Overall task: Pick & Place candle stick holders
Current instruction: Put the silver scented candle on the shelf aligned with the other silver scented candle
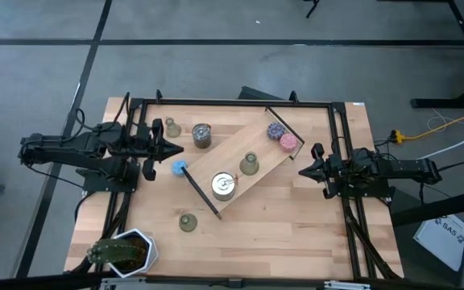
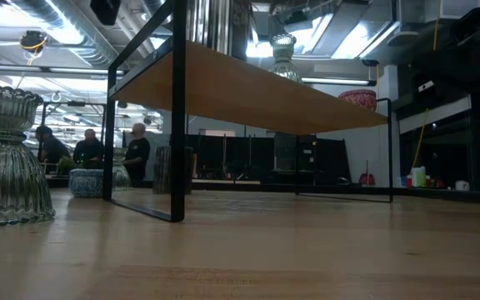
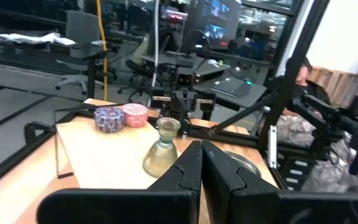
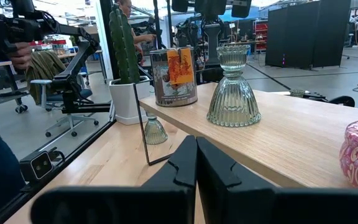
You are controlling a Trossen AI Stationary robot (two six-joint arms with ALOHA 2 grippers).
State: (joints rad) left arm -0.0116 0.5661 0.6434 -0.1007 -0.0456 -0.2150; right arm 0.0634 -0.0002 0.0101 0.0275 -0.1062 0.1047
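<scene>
Three olive-green, bell-shaped candle stick holders show in the high view. One [image 1: 249, 164] stands upright on the raised wooden shelf [image 1: 244, 145], also seen in both wrist views [image 3: 162, 149] [image 4: 233, 87]. One [image 1: 171, 127] stands on the table at the far left. One [image 1: 187, 221] stands near the front, close in the low view [image 2: 7, 158]. My left gripper [image 1: 181, 148] [image 3: 201, 165] is shut and level at the table's left, touching nothing. My right gripper [image 1: 300, 171] [image 4: 196, 158] is shut at the right, clear of the shelf.
On the shelf sit a silver tin [image 1: 224, 185], a purple puck [image 1: 275, 129] and a pink puck [image 1: 288, 142]. Another tin [image 1: 202, 135] and a blue puck [image 1: 179, 167] lie on the table. A potted cactus [image 1: 123, 251] stands at the front left. The shelf's black frame [image 1: 204, 197] slants across the middle.
</scene>
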